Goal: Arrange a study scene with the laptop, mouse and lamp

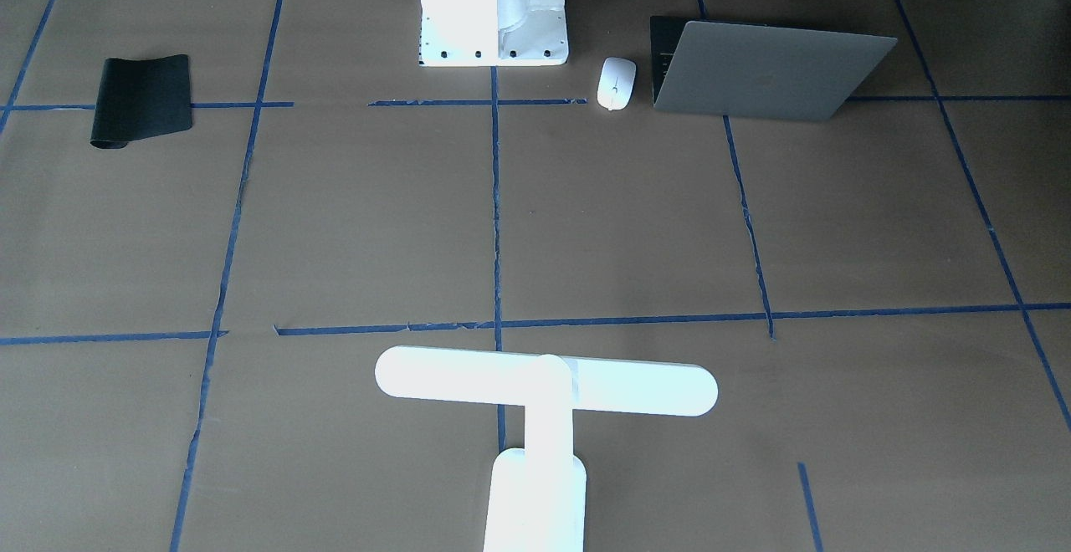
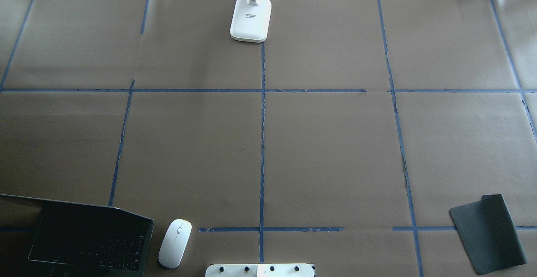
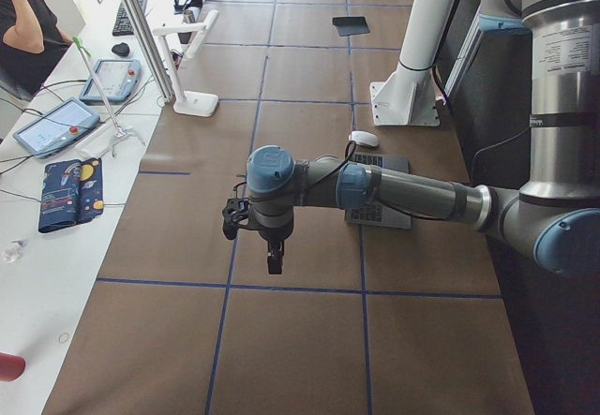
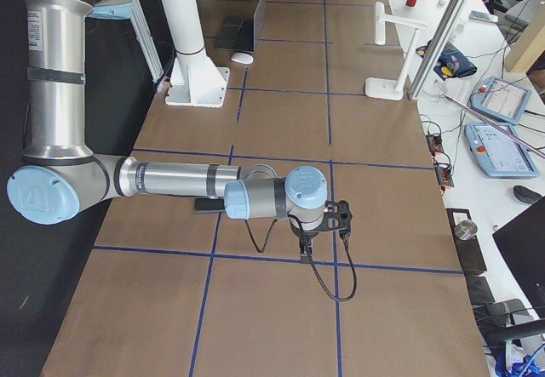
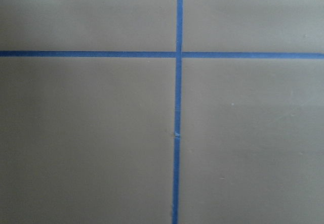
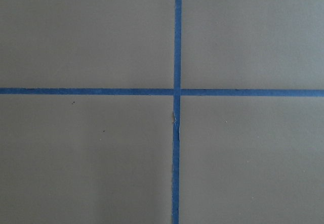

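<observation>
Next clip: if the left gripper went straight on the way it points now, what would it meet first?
The left gripper points down, so it would likely meet only the brown paper-covered table, near a crossing of blue tape lines. Nothing else shows beneath it, though its height is unclear.

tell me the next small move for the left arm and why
Probably swing the left gripper toward the laptop. It hangs over bare paper, and its wrist view shows only paper and blue tape. The laptop stands open on that arm's side, with the mouse beside it, so those are its nearest task items.
</observation>
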### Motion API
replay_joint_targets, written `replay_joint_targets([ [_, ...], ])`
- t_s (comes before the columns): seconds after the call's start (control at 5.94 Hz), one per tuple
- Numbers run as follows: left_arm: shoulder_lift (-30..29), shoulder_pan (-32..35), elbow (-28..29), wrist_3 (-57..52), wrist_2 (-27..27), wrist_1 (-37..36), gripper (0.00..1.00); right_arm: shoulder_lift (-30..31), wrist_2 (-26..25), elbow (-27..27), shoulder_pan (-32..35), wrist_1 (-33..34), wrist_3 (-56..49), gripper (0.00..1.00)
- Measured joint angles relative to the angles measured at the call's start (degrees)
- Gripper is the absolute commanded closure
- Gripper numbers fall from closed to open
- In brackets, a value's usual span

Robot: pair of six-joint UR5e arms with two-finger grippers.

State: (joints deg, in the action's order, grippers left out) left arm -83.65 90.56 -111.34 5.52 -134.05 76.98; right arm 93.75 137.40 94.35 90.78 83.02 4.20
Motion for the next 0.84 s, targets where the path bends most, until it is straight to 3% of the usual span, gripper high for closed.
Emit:
replay_joint_targets([
  [0.34,0.1,-1.8,-10.8,10.9,0.0,-8.8,0.0,-0.8,0.5,0.2,-0.1,-0.2,0.1,0.0],
  [0.84,1.3,-13.9,-24.8,42.2,0.0,-11.6,0.0,-0.9,3.7,0.3,-0.2,-0.3,0.1,0.0],
])
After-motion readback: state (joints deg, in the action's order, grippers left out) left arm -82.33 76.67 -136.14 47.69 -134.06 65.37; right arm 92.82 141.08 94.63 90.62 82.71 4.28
